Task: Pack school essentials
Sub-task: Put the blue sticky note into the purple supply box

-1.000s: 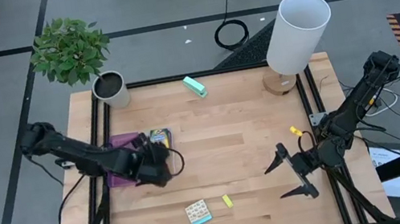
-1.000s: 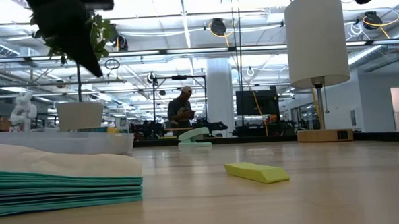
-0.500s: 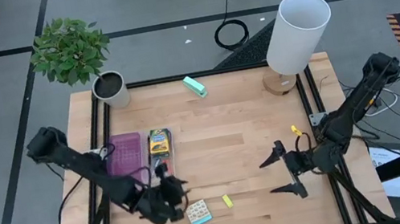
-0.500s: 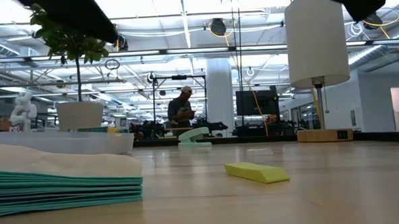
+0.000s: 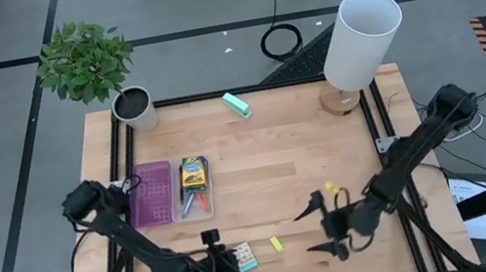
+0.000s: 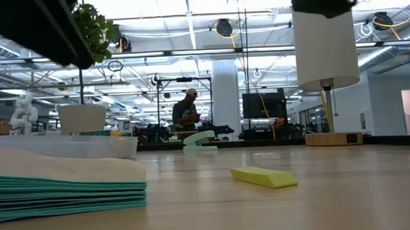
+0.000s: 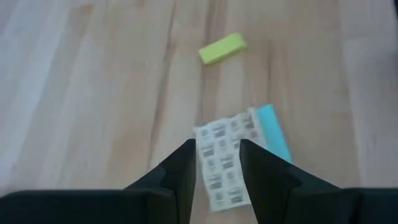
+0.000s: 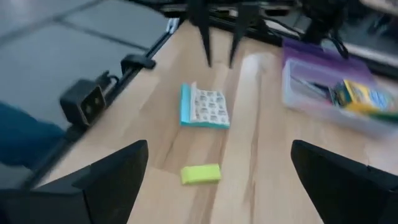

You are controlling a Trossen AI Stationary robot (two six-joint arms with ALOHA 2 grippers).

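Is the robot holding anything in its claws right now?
No. The left gripper hangs mostly closed over the patterned pad, not touching it. The right gripper is open, near the yellow piece.

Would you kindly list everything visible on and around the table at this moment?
Case: one, purple and clear, table's left side, holding a yellow-green crayon box.
Pad: one, patterned with teal edge, near front edge.
Yellow piece: one, beside the pad.
Teal stapler: one, far edge.
Lamp: one, white, far right corner.
Plant: one, green, beyond far left corner.
Plant's pot: one, far left corner.
Left pincer: mostly closed, above the pad.
Right pincer: open, right of the yellow piece.
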